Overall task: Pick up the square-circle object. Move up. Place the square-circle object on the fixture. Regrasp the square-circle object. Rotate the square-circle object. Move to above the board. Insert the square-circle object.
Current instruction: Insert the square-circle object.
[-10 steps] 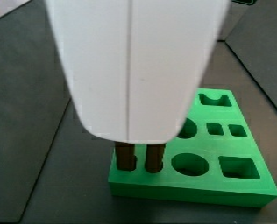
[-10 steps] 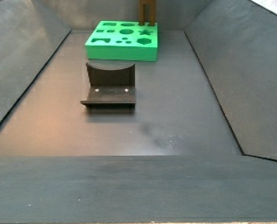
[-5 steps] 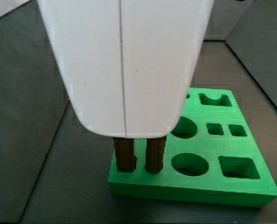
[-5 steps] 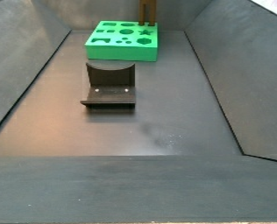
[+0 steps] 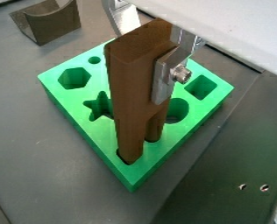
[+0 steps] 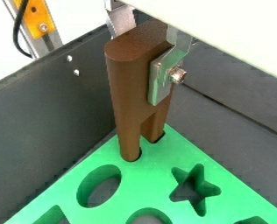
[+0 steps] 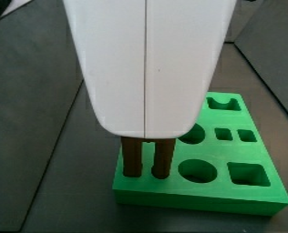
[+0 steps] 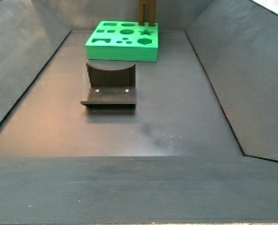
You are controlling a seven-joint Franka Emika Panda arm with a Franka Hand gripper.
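Note:
The square-circle object (image 5: 135,114) is a brown wooden peg standing upright with its lower end in a cut-out at one corner of the green board (image 5: 141,175). My gripper (image 5: 147,61) is straight above it, shut on the peg's upper part. One silver finger plate (image 6: 165,74) lies flat against its side. In a side view the white gripper body hides the peg's top, and only two brown legs (image 7: 132,157) show going into the board (image 7: 220,196). In the far side view the peg (image 8: 148,9) rises from the board's back right corner.
The dark fixture (image 8: 110,88) stands on the grey floor just in front of the board (image 8: 106,51), and shows again in a wrist view (image 5: 47,22). Sloping grey walls enclose the floor on both sides. Star, circle, hexagon and square cut-outs fill the board.
In the near side view the white gripper body has shifted a little right and up. The peg's legs stay in the same cut-outs of the board.

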